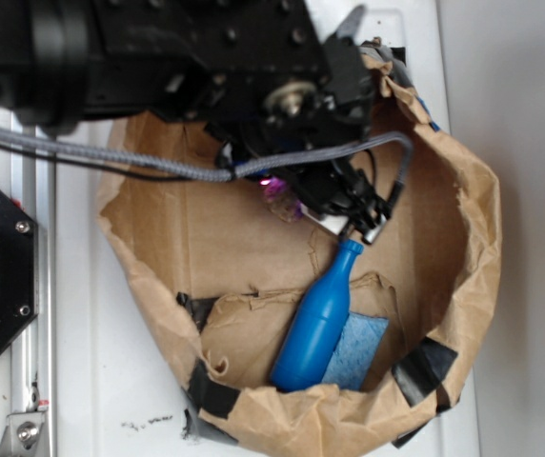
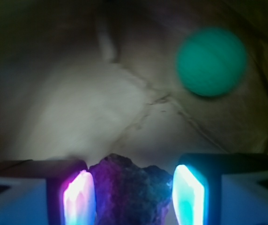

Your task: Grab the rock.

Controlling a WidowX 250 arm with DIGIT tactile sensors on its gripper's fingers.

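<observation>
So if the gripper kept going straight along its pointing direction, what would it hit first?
The rough, dark brown-grey rock: in the wrist view it already sits between the gripper fingers. Past it lies crumpled brown paper. The smooth green ball is off to one side, though depth is unclear.

White table (image 1: 111, 381), brown paper bag (image 1: 473, 238) lying open on it, black tape on its rim

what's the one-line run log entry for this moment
phase: grasping | end effector: fingers either side of rock, closure unclear | green ball: apart, untouched | blue bottle: lying in paper bag
</observation>
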